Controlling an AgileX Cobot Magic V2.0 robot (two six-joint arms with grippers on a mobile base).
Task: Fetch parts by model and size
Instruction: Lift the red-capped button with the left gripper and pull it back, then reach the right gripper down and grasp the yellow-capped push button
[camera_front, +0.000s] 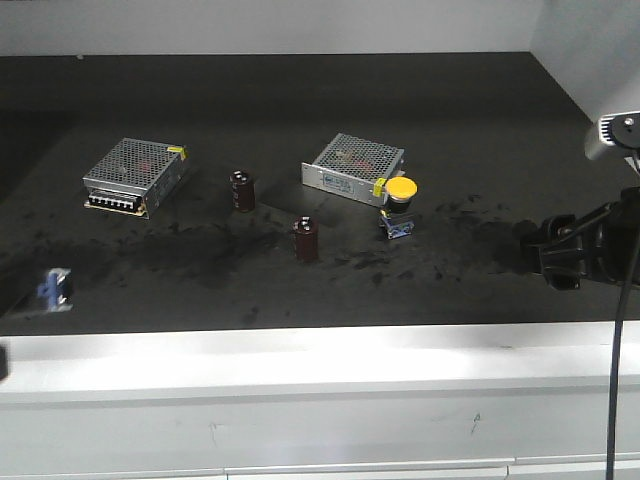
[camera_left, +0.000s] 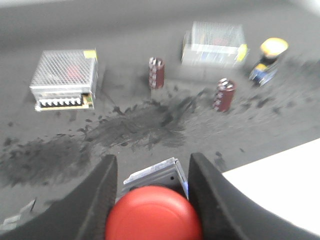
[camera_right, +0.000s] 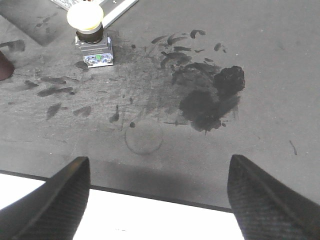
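Observation:
In the left wrist view a switch with a red mushroom cap (camera_left: 152, 215) sits between the black fingers of my left gripper (camera_left: 152, 167), which is shut on it. Its silver-blue base (camera_front: 55, 288) shows at the table's front left in the front view. The yellow-capped switch (camera_front: 400, 200) stands upright on its dark base beside a mesh-topped box, also at the top left of the right wrist view (camera_right: 90, 30). My right gripper (camera_right: 157, 167) is open and empty over the table's front edge, far right in the front view (camera_front: 530, 250).
Two silver mesh-topped boxes (camera_front: 135, 175) (camera_front: 353, 168) lie at the back. Two dark-red capacitors (camera_front: 242, 190) (camera_front: 305, 239) stand between them. The black table top is scuffed. A white ledge (camera_front: 320, 360) runs along its front edge.

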